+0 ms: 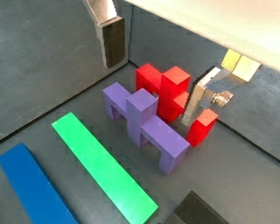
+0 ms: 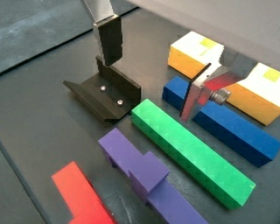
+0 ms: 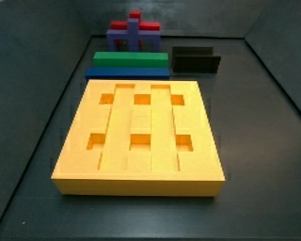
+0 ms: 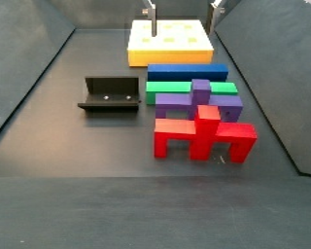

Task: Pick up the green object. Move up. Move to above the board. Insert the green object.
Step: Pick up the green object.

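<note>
Even, diffuse overhead light filled all four views; shadows beneath the board (image 3: 138, 179) and green object (image 1: 104, 166) were soft and short. The grey floor (image 4: 67, 126) showed a faint sheen, without hard glare. In both wrist views my gripper (image 1: 157, 66), raised above the pieces, had one finger (image 2: 108, 39) slightly blurred near the frame's edge. Both side views were sharp, colours saturated, and the walls' lines converged with perspective.

I'm looking into a lab test cell: a dark grey matte floor (image 4: 42, 117) walled by low dark panels, holding only plain coloured test blocks, a yellow-orange holed board (image 3: 140, 141) and a black L-shaped fixture (image 4: 109, 95). The gripper (image 1: 157, 68), its silver plates open, hangs above the blocks.
</note>
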Robot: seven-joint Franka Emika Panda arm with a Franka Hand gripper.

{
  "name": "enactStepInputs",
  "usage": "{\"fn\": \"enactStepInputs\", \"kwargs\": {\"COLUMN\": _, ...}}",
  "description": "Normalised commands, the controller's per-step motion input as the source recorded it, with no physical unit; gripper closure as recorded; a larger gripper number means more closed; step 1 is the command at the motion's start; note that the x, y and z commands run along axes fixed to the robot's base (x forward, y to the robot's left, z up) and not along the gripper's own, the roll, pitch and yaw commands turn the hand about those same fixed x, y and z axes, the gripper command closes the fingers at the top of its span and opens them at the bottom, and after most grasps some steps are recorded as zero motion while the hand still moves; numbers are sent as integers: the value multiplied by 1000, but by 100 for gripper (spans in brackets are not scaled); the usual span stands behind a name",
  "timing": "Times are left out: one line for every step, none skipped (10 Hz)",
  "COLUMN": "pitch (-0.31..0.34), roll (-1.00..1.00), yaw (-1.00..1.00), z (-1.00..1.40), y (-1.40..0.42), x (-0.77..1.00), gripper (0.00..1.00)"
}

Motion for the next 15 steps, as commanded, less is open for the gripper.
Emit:
{"fn": "enactStepInputs", "kwargs": {"pitch": -6, "roll": 0, "yaw": 0, "z": 0, "y": 0, "x": 0, "gripper": 0}}
{"fn": "enactStepInputs", "kwargs": {"pitch": -30, "roll": -7, "yaw": 0, "z": 0, "y": 54, "x": 0, "gripper": 0}}
{"fn": "enactStepInputs", "kwargs": {"pitch": -59, "roll": 0, "yaw": -11, "z": -89, "y": 0, "x": -9, "gripper": 0}}
{"fn": "enactStepInputs", "kwargs": {"pitch": -233, "roll": -84, "yaw": -420, "z": -117, "y": -220, "x": -174, "gripper": 0}}
{"fn": "enactStepInputs", "kwargs": {"pitch": -269, "roll": -123, "yaw": -577, "z": -111, "y": -323, "x": -177, "gripper": 0}}
{"fn": "enactStepInputs", "kwargs": {"pitch": -269, "roll": -140, "yaw": -631, "z": -134, "y": -320, "x": -11, "gripper": 0}}
{"fn": "enactStepInputs", "kwargs": {"pitch": -220, "roll": -154, "yaw": -743, "z": -140, "y": -263, "x": 0, "gripper": 0}}
{"fn": "enactStepInputs", "kwargs": {"pitch": -180, "roll": -144, "yaw": -777, "z": -54, "y": -246, "x": 0, "gripper": 0}}
{"fn": "enactStepInputs", "kwargs": {"pitch": -169, "roll": -81, "yaw": -583, "z": -60, "y": -191, "x": -43, "gripper": 0}}
{"fn": "enactStepInputs", "kwargs": {"pitch": -169, "roll": -76, "yaw": -589, "z": -49, "y": -163, "x": -106, "gripper": 0}}
{"fn": "enactStepInputs", "kwargs": {"pitch": -149, "roll": -64, "yaw": -600, "z": -26, "y": -137, "x": -129, "gripper": 0}}
{"fn": "enactStepInputs", "kwargs": {"pitch": -87, "roll": -11, "yaw": -620, "z": 0, "y": -151, "x": -106, "gripper": 0}}
{"fn": "enactStepInputs", "kwargs": {"pitch": -33, "roll": 0, "yaw": -680, "z": 0, "y": -154, "x": -137, "gripper": 0}}
{"fn": "enactStepInputs", "kwargs": {"pitch": -39, "roll": 9, "yaw": -711, "z": -26, "y": -154, "x": -231, "gripper": 0}}
{"fn": "enactStepInputs", "kwargs": {"pitch": -66, "roll": 0, "yaw": -729, "z": -83, "y": -129, "x": -254, "gripper": 0}}
